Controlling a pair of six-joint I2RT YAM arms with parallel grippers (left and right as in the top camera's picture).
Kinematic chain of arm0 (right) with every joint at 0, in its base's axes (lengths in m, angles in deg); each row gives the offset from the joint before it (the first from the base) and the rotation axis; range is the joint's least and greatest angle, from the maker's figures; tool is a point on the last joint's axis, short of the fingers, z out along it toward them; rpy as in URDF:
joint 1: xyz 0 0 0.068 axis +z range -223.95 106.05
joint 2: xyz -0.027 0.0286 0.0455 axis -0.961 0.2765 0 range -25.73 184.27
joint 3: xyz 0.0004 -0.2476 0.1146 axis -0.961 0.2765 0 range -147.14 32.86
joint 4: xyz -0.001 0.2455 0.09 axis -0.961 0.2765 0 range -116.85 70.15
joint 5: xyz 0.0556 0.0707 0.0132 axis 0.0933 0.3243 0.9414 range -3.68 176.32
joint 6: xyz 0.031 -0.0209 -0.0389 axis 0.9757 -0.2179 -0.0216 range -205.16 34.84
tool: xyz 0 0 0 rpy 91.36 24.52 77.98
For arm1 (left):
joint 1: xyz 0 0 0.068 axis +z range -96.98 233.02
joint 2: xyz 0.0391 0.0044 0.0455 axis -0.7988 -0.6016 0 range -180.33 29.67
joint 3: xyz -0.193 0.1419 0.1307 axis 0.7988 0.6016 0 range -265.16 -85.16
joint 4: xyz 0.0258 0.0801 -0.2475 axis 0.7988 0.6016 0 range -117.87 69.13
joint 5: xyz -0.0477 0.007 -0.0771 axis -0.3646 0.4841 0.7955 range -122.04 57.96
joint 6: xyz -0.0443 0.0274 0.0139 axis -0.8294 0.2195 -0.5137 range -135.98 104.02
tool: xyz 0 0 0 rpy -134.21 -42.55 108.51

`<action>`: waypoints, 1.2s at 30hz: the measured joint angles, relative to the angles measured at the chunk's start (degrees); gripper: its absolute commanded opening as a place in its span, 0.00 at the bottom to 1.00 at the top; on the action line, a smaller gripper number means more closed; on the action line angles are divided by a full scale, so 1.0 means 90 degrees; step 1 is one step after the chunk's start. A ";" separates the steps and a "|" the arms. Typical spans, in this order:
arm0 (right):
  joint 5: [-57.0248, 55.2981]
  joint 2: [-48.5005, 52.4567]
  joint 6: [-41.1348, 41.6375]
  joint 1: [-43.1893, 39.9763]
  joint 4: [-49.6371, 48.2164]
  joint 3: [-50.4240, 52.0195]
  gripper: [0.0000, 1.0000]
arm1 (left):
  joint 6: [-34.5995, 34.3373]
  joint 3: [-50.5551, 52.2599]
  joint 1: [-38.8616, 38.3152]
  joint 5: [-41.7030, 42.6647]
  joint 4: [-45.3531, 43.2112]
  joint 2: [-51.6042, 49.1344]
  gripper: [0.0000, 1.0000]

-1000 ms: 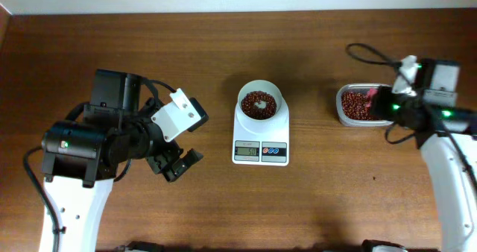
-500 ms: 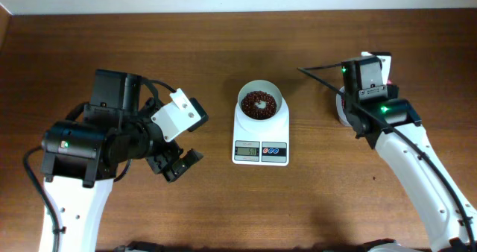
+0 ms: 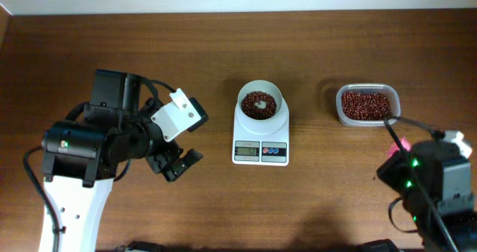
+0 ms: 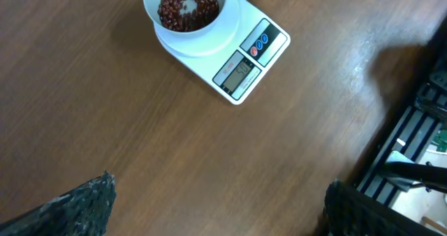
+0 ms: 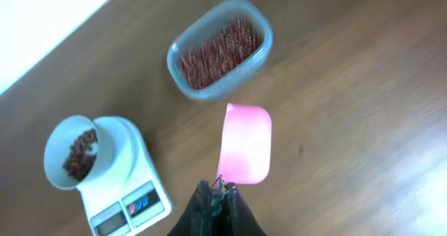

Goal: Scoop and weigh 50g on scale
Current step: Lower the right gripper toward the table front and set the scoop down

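Only the scale's digits can be read. The scale (image 4: 222,53), at the middle of the desk (image 4: 126,145), shows dark digits on its grey display (image 4: 241,73), which look like 50 in the left wrist view.

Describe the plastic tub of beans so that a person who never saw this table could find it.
On the brown wooden table, find the white scale in the middle. To its right in the overhead view stands the tub. Unlike the round white bowl on the scale, it is clear and rectangular.
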 measured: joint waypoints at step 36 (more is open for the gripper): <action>0.1275 0.1547 0.2594 0.0000 -0.4891 0.4966 0.99 | 0.0000 -0.0005 0.0000 0.0000 -0.0005 0.0000 0.99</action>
